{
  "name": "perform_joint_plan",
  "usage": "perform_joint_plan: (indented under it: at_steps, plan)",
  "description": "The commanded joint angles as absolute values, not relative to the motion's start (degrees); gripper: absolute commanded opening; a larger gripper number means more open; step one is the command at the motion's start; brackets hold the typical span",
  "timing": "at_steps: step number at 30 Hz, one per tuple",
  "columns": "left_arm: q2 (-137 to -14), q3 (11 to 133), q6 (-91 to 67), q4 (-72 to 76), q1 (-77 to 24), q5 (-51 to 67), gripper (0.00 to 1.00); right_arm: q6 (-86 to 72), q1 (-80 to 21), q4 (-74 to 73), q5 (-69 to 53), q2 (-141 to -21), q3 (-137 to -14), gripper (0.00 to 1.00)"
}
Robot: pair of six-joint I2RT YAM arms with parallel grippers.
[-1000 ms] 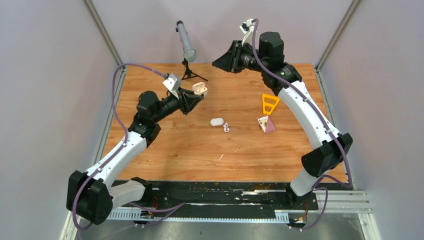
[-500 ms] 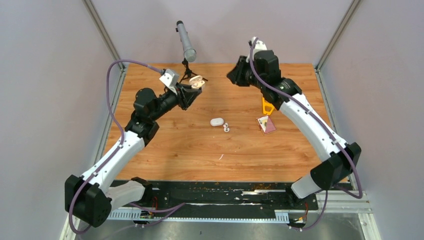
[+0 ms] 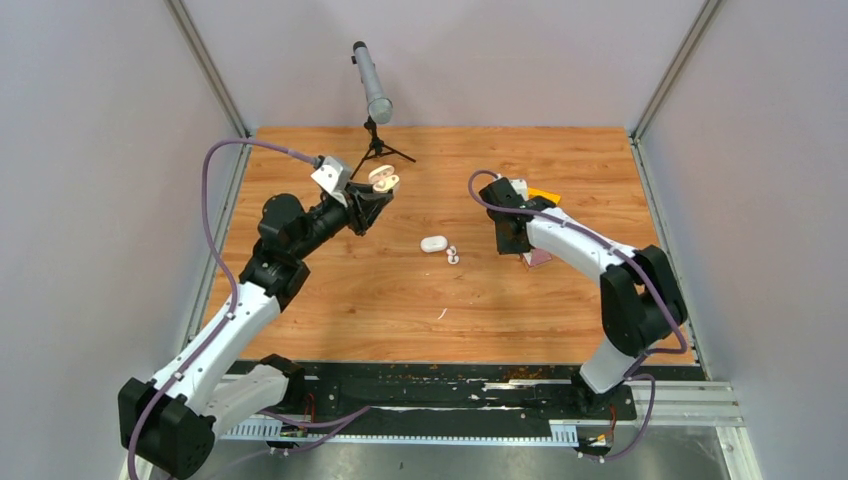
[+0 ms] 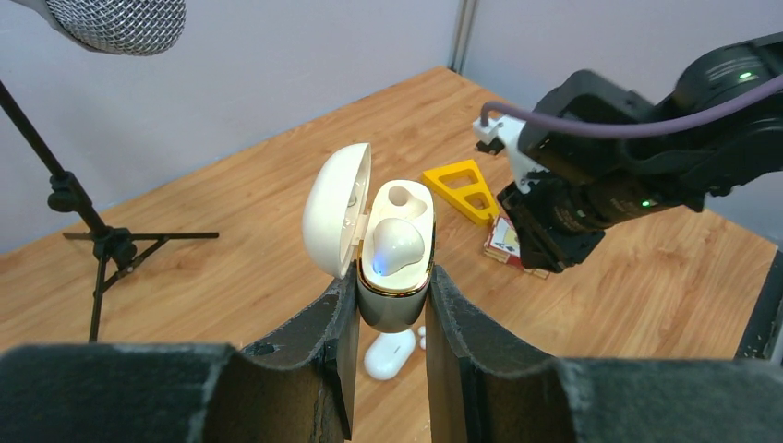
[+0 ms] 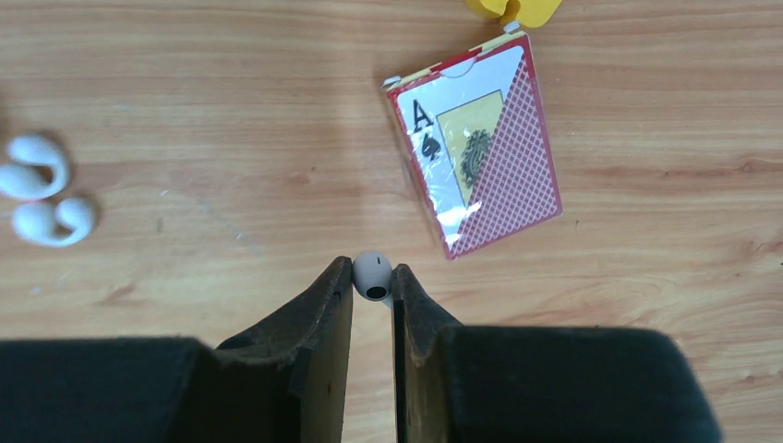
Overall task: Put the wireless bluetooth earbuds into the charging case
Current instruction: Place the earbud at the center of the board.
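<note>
White glossy charging case, lid open, clamped in the raised left gripper; right gripper, bent low, pinches a rounded white earbud.

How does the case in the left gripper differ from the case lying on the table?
The held case is off the table, pinched in the left gripper; the loose case lies on it. The held case's lid is open, one earbud seated; the loose case is shut. Both are small and white.
</note>
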State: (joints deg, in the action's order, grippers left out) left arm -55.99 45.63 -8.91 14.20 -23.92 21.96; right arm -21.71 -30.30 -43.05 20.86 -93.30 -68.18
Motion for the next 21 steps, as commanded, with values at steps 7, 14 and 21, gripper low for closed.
perform_joint_plan:
  at_steps: [7,14,21]
  plan:
    - [-50.13,43.27,-6.39,15.21,-23.91,20.01,0.0,-28.12,-33.86,-42.39,30.85,-104.62,-71.97,0.09]
    - [-49.83,42.63,-6.55,15.89,-23.91,19.34,0.0,-31.76,-37.32,-43.43,31.14,-108.05,-73.03,0.23]
    - [-50.54,42.62,-6.11,16.47,-23.91,19.82,0.0,-32.56,-39.15,-46.38,29.51,-101.07,-74.86,0.59]
